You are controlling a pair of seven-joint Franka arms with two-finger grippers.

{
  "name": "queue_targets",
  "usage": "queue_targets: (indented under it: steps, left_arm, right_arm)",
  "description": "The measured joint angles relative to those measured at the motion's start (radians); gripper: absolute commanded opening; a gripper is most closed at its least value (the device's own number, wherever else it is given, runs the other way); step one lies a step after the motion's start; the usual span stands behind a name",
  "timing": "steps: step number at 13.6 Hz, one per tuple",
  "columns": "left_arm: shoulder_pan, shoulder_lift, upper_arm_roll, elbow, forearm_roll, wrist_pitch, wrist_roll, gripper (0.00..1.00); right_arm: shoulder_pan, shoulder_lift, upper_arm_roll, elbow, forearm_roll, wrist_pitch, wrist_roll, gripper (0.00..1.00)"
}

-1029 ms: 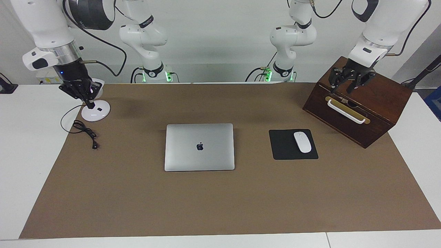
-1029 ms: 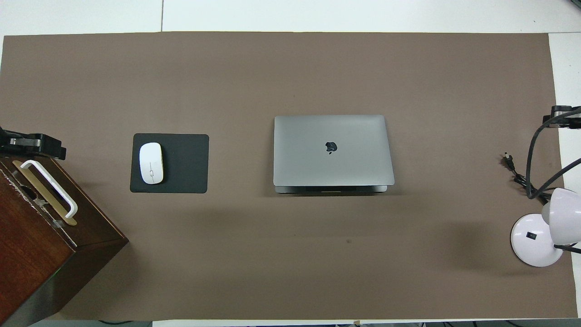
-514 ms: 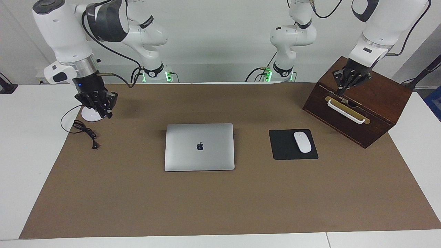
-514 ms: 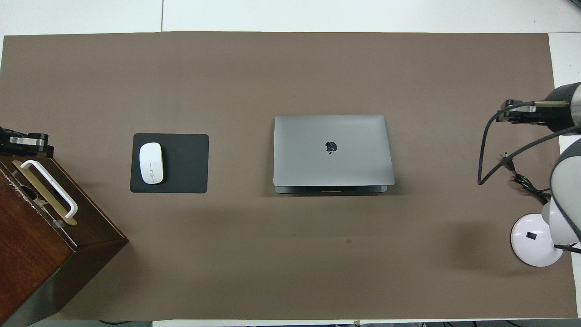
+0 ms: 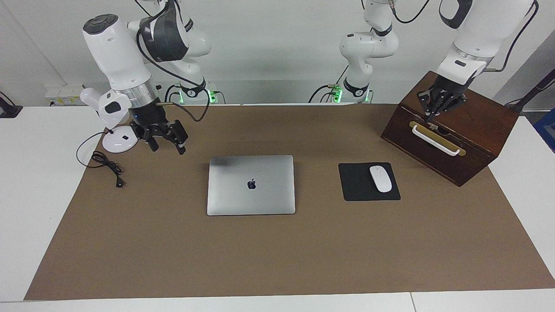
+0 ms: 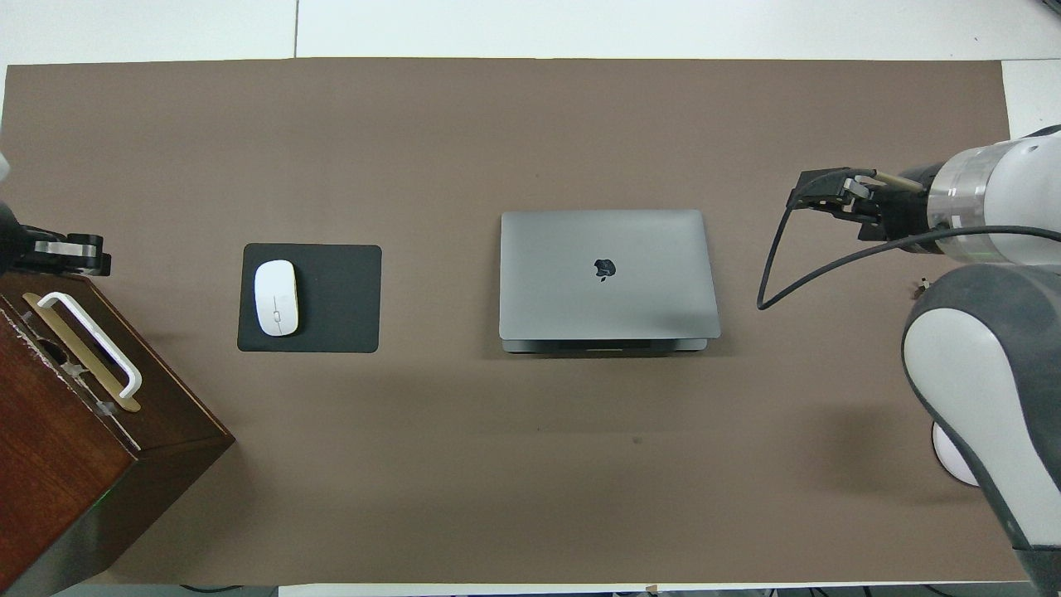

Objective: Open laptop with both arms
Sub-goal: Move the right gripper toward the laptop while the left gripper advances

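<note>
A white wall backs a white counter (image 5: 26, 173) laid with a brown mat. At the mat's middle lies the thin silver-grey metal laptop (image 5: 251, 185) with an apple logo, shut and flat. It looks stiff, smooth, slippery and fairly light; I judge the lid's front lip, toward the robots, the place to lift while the base is pressed down.

The right gripper (image 5: 166, 145) hangs over the mat beside the laptop, fingers released. The left gripper (image 5: 435, 112) hovers over the dark wooden box (image 5: 472, 134), fingers clenched on nothing.

A white mouse (image 5: 380, 178) on a black pad (image 5: 352, 186) and a white lamp base (image 5: 116, 142) lie clear of the laptop.
</note>
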Motion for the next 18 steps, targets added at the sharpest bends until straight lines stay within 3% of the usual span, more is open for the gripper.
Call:
queue_targets:
  steps: [4,9,12,15,18]
  left_arm:
    - [-0.057,-0.065,-0.002,-0.170,-0.003,0.187,-0.002,0.00]
    - [-0.123,-0.206,-0.003,-0.488,-0.021,0.504,-0.003,0.00]
    - [-0.175,-0.287,-0.004,-0.649,-0.022,0.657,-0.004,0.00]
    - [-0.230,-0.345,-0.004,-0.766,-0.022,0.787,-0.006,0.00]
    - [-0.286,-0.359,-0.004,-0.839,-0.022,0.910,-0.007,0.00]
  right_arm:
    - [-0.002,-0.023,-0.003,-0.075,0.219,0.070,0.062,1.00]
    - [0.024,-0.118,-0.001,-0.257,0.446,0.212,0.088,1.00]
    - [0.081,-0.191,0.000,-0.400,0.537,0.364,0.088,1.00]
    - [0.143,-0.277,0.001,-0.537,0.685,0.468,0.083,1.00]
    - [0.145,-0.371,-0.002,-0.654,0.737,0.472,0.085,1.00]
